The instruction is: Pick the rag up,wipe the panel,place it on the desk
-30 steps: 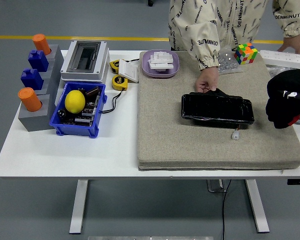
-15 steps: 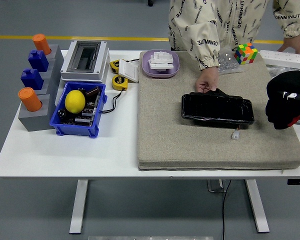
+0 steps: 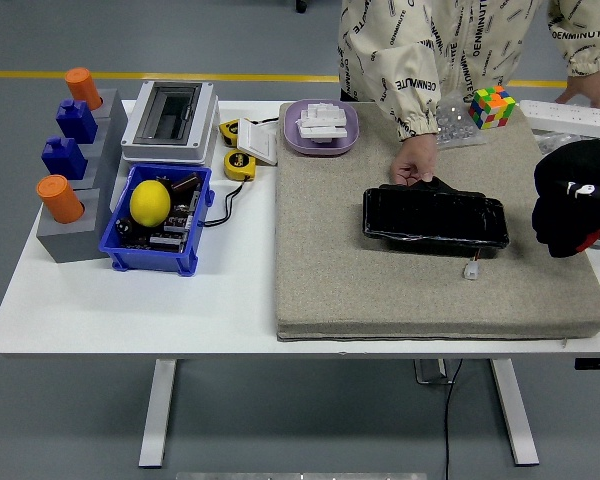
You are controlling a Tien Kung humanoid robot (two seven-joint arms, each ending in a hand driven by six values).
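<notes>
The panel (image 3: 435,221), black and glossy, lies flat on the grey mat (image 3: 380,290) that covers the right half of the table (image 3: 130,300). A person's hand (image 3: 416,160) rests at the panel's far edge, touching a dark crumpled thing there that may be the rag (image 3: 435,185); it is too dark against the panel to be sure. A small white plug (image 3: 471,270) on a wire lies just near of the panel.

The right robot hand (image 3: 570,200) sits at the mat's right edge, well apart from the panel. It shows only as a black mass, so whether its fingers are apart or curled cannot be told, nor whether it holds anything. The left robot hand is not seen.

As a judgement, the task looks barely begun: no robot hand is on the rag, nothing is on the panel's top, and pick-up, wiping and setting down all seem left to do.
</notes>
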